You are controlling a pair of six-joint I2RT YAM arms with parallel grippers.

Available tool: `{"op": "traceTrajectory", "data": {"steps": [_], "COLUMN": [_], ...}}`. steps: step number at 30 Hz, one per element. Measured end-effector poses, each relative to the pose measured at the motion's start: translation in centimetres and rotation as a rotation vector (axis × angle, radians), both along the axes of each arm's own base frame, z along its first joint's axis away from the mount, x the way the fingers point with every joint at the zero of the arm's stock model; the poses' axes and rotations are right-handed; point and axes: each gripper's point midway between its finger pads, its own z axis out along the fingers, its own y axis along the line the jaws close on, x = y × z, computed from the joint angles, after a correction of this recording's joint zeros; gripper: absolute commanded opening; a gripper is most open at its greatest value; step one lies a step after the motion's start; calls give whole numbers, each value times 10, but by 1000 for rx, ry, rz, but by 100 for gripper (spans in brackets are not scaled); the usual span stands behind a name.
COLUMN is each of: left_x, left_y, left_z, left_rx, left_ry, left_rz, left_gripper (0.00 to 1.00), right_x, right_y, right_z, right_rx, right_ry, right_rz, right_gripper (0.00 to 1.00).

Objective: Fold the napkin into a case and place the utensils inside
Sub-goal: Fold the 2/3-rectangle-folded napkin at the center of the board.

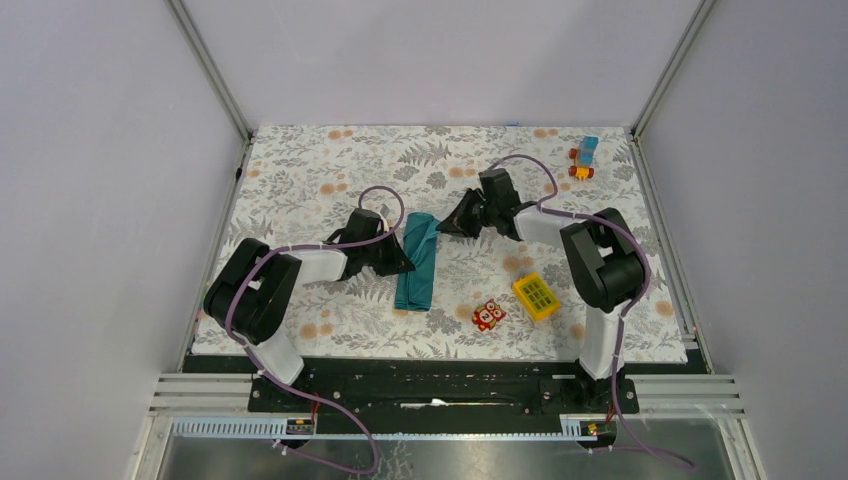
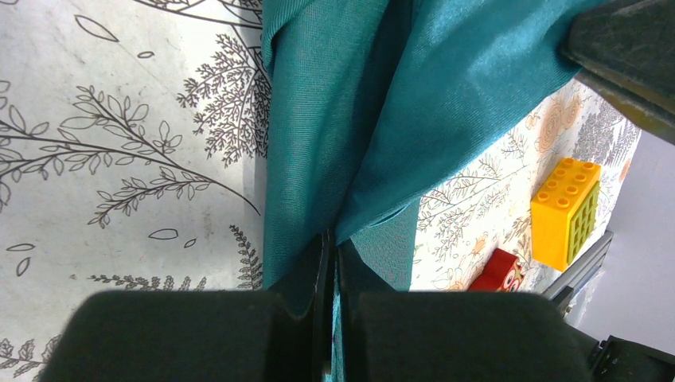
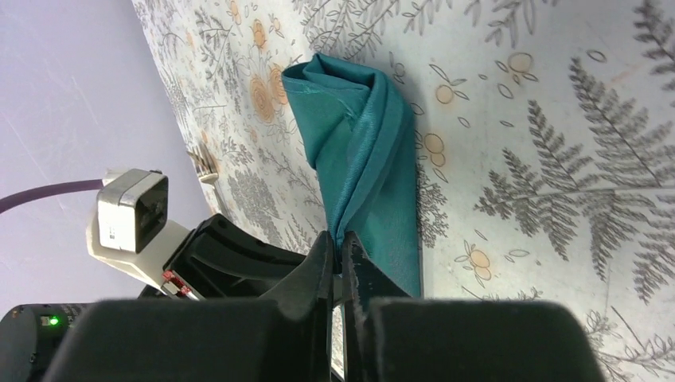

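Napkin (image 1: 416, 262) lies mid-table on the floral table cover (image 1: 300, 170), gathered into a long narrow band. Long axis runs near-to-far, far end tipped slightly right. Left gripper (image 1: 403, 258) is against the band's left long edge, roughly mid-length; its wrist view shows the jaws pressed together with teal fabric caught between them. Right gripper (image 1: 447, 224) reaches in from the right at the far end; its wrist view shows the jaws all but closed with a raised fold running into the slit, which reads as a pinch. Both arms hold the one band from opposite sides, and the cloth lifts toward each grip rather than lying flat. The near end is free. Yellow block (image 1: 536, 296) and red owl toy (image 1: 488, 315) sit to its right, apart from it. Judgement: pulling the grips apart across the axis would open the band, while carrying them together along it would keep it narrow.
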Motion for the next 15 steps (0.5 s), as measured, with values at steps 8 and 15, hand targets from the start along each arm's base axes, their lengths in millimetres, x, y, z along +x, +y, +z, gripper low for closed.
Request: {"op": "traceTrajectory", "data": {"steps": [8,15], "left_x": [-4,-13], "left_y": [0,10], "left_z": [11,31], "left_rx": [-13,7], "left_ry": [-10,-20], "left_rz": [-7,8], "left_gripper": [54,57], "right_x": [12,21], "right_y": [13,26], "right_z": [5,7], "right_rx": [28,51], "right_ry": [0,14], "right_rz": [6,-5], "right_gripper": [0,0]}}
